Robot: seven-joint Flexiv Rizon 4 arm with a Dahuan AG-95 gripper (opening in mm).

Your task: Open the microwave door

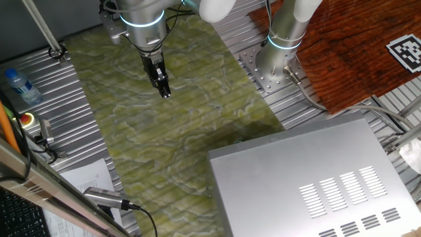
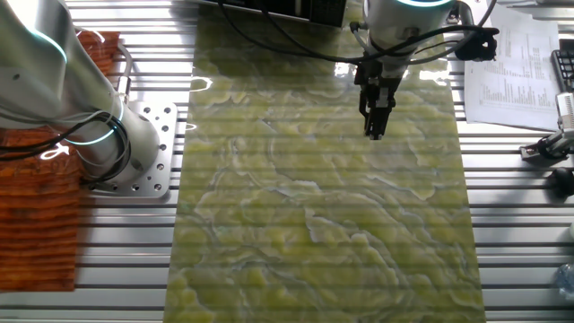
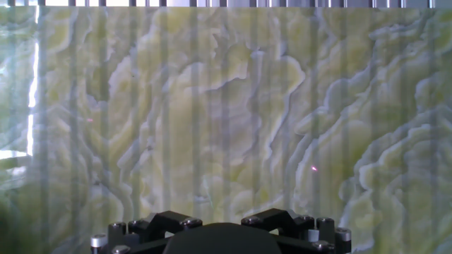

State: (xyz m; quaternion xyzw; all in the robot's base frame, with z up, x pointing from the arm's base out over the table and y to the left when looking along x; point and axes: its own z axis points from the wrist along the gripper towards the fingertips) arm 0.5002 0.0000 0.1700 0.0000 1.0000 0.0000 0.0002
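Observation:
The microwave (image 1: 316, 178) is a large silver-grey box with vent slots on top, at the lower right of one fixed view. It is out of frame in the other fixed view and the hand view. The microwave door shows only as a thin edge along the box's upper side, and it looks closed. My gripper (image 1: 165, 91) hangs fingers-down over the green marbled mat (image 1: 171, 151), far up-left of the microwave and touching nothing. It also shows in the other fixed view (image 2: 373, 128), fingers together and empty. The hand view shows mat and parts of my gripper.
The arm's base (image 1: 276, 62) stands on a metal plate by the rust-brown wooden board (image 1: 355, 52). A water bottle (image 1: 20, 85), a red button (image 1: 27, 119), papers (image 1: 85, 178) and a cabled device (image 1: 105, 197) lie at the left. Cables run right of the microwave.

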